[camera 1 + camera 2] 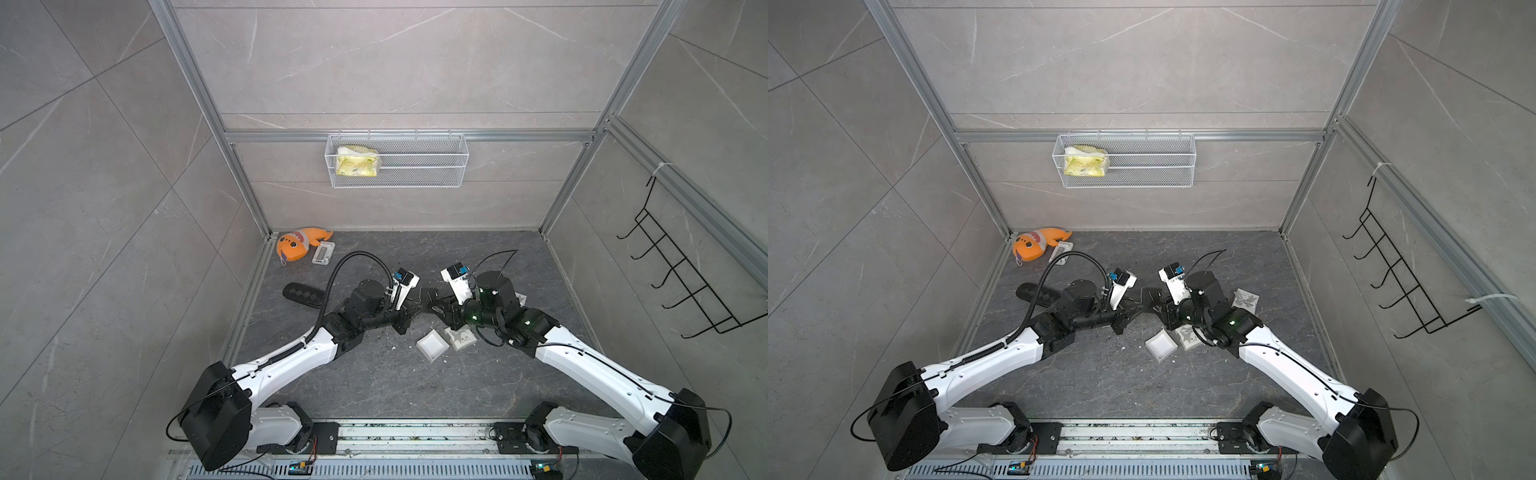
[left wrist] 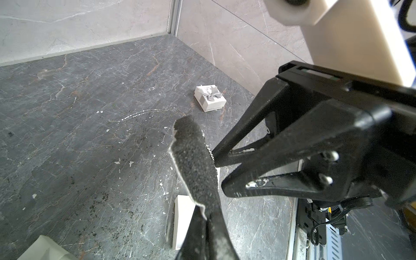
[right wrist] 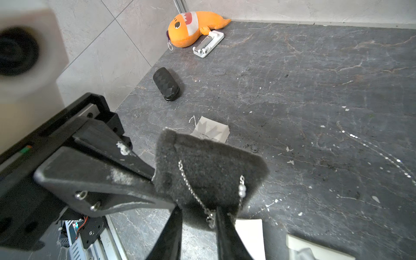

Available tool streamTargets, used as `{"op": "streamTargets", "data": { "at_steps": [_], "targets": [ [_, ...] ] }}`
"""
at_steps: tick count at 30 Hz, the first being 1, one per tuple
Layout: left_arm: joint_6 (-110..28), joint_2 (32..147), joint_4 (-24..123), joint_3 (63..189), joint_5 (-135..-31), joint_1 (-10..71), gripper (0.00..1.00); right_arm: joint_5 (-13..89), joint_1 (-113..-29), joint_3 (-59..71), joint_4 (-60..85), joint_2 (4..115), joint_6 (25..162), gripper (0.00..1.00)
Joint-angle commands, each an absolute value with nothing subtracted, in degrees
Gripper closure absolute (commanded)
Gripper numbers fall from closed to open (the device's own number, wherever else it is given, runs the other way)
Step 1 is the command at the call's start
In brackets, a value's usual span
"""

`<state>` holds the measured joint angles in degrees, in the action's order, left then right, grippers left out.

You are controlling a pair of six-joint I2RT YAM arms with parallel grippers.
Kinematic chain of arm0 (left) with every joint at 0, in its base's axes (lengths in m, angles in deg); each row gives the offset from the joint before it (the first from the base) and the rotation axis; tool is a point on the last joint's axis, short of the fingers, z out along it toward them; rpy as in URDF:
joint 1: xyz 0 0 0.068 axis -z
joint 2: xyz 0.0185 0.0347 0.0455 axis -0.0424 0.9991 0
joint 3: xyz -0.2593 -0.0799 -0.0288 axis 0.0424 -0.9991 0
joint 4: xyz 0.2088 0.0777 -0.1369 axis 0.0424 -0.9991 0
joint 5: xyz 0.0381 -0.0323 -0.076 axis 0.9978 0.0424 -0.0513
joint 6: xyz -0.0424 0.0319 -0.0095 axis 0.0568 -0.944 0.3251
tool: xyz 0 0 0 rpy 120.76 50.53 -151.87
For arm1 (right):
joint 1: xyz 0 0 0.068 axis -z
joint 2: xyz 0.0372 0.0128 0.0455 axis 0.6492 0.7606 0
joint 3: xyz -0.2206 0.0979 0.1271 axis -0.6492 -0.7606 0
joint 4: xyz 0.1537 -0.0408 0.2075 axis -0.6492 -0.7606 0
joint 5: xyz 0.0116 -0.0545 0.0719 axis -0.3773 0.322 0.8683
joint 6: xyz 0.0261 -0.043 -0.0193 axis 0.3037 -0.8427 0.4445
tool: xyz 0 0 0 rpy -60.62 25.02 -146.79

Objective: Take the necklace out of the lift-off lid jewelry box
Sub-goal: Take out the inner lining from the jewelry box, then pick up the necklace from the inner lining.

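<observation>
Left gripper (image 3: 154, 179) is pinched tight on one edge of the foam pad (image 3: 209, 162), holding it in the air at table centre. The necklace (image 3: 191, 188) is strung across the pad's face, clear of the open box (image 1: 432, 345) at 6 o'clock. Right gripper (image 3: 199, 215) stands part-spread astride the chain, gripping nothing. This looks like the stripping step. Next it must nip the chain alone and ease it off.
</observation>
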<state>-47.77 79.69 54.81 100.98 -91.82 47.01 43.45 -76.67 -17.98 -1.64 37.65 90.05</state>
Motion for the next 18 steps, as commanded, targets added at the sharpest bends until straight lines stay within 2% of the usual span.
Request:
{"op": "streamTargets", "data": {
  "at_steps": [1, 6, 12, 18],
  "targets": [
    [-51.56, 77.49, 54.01, 100.9, -95.28, 46.64, 1.0, 45.45, -76.43, -16.53, -1.6, 36.78, 87.98, 0.74],
    [-52.62, 76.63, 53.52, 100.45, -96.02, 46.55, 1.0, 48.11, -76.43, -15.86, -1.35, 38.36, 86.54, 0.8],
    [-53.48, 75.52, 52.63, 100.02, -94.76, 46.38, 1.0, 50.44, -76.35, -15.73, -1.13, 39.77, 85.85, 0.96],
    [-55.08, 74.54, 49.09, 99.91, -90.85, 45.78, 1.0, 49.05, -75.99, -15.97, -2.59, 38.72, 85.22, 1.0]
  ]
}}
